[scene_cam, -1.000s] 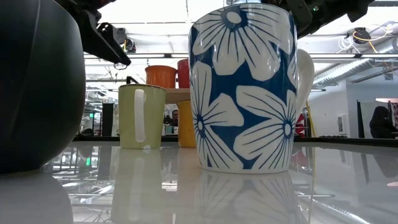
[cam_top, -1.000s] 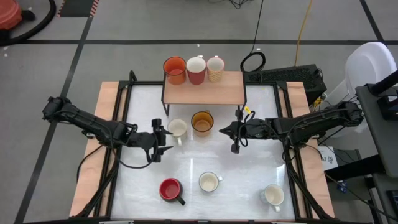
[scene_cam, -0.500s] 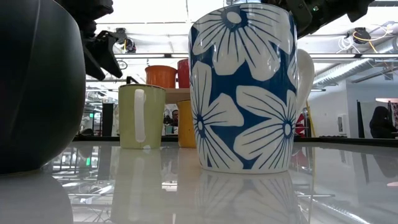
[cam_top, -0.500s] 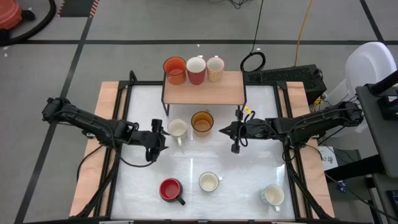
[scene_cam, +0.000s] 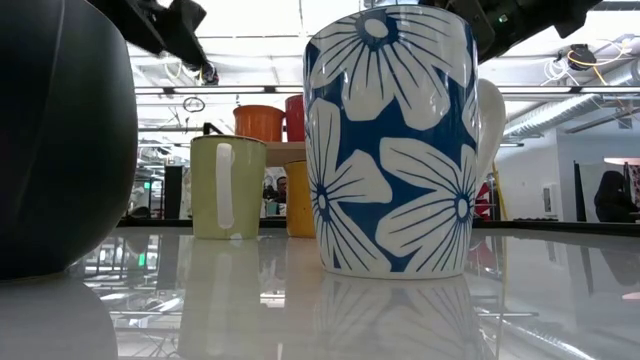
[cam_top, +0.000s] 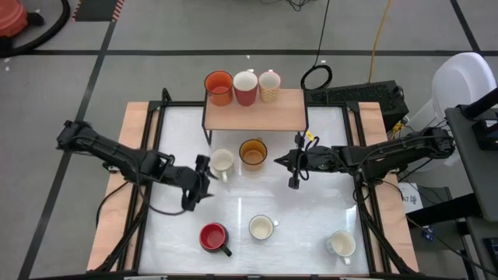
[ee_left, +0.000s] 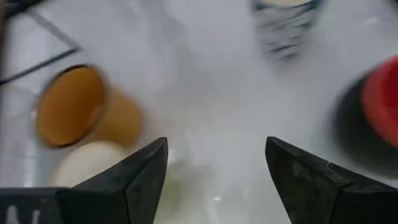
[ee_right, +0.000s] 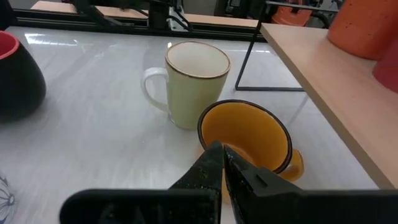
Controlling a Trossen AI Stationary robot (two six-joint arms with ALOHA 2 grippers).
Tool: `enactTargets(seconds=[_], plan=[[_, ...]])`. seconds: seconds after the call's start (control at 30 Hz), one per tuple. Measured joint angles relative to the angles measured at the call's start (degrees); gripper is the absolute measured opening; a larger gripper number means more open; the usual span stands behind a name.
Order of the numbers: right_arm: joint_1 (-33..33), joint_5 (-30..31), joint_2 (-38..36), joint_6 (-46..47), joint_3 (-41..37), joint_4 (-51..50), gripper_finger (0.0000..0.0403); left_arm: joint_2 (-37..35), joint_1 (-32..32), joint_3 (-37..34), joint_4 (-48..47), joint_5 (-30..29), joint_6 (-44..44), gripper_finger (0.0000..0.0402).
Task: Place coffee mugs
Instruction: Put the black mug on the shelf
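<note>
High view: left tool [cam_top: 200, 180] open and empty, touching nothing, just beside the cream ceramic mug [cam_top: 222, 162] on the white worktop [cam_top: 311, 225], near the shelf.

Left wrist view: that mug sits just off one finger [ee_left: 140, 177].

Right wrist view: right tool [ee_right: 222, 163] shut, over the amber-yellow mug [ee_right: 249, 138].

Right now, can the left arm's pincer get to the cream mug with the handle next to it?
Probably yes. The left pincer is open and empty right beside the cream ceramic mug, with nothing between them.

Blue-and-white flowered mug [scene_cam: 392, 140], amber-yellow mug [cam_top: 253, 152], red mug [cam_top: 212, 236], cream mug [ee_right: 191, 84].
</note>
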Motion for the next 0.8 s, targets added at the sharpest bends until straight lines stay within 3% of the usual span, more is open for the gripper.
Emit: enactTargets(seconds=[0.4,0.63,0.8], plan=[[0.00,-0.04,-0.02,-2.49,0.00,-0.41,0.0000,9.73,-6.34,13.50,-9.91,11.98,-25.00,0.0273],[0.00,-0.07,-0.02,-2.49,0.00,-0.44,0.0000,16.68,-11.55,18.08,-10.91,13.62,-37.53,0.0273],[0.00,-0.09,-0.02,-2.47,0.00,-0.44,0.0000,24.42,-14.60,23.40,-19.80,12.44,-41.67,0.0273]])
